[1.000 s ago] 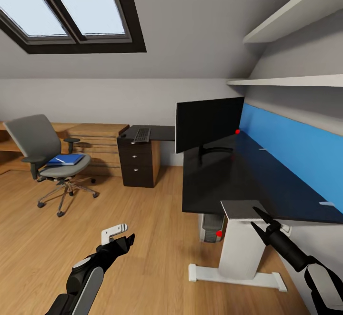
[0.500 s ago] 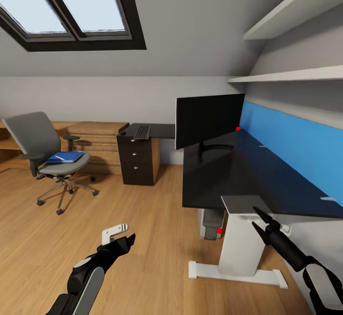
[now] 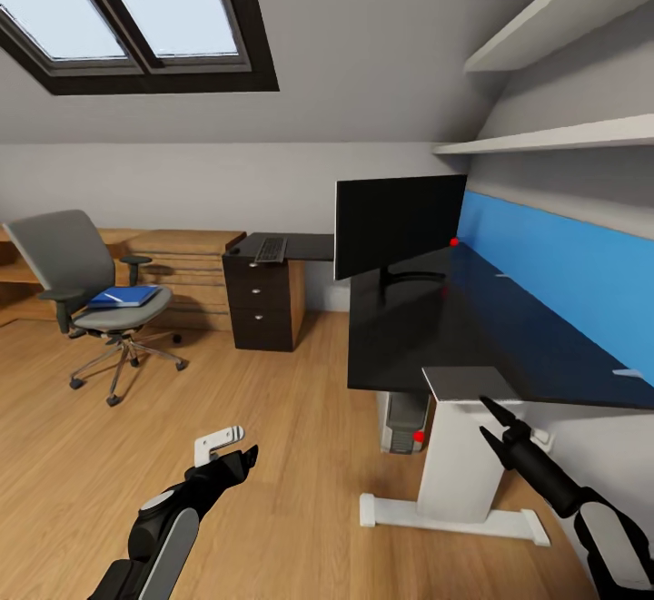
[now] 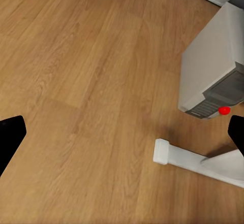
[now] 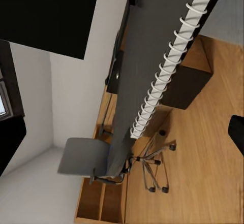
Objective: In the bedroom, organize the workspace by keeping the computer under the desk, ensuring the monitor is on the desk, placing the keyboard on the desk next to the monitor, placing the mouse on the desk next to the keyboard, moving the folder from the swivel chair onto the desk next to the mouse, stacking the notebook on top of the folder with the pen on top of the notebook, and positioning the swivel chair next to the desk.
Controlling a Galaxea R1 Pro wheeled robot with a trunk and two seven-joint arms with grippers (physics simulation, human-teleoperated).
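Your right gripper (image 3: pixel 491 420) is open and empty; a grey spiral-bound notebook (image 3: pixel 465 386) lies at the near corner of the desk (image 3: pixel 472 337), presumably waiting until the blue folder (image 3: pixel 124 297) leaves the swivel chair (image 3: pixel 86 287). Your left gripper (image 3: pixel 227 452) hangs low over the floor, jaws spread, holding nothing. The monitor (image 3: pixel 400 223) stands on the desk; the computer (image 3: pixel 404 421) sits beneath it

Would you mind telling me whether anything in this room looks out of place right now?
Yes: a blue folder lies on the swivel chair seat instead of on the desk, and the chair stands well away from it. The keyboard sits on the far wing, apart from the monitor.
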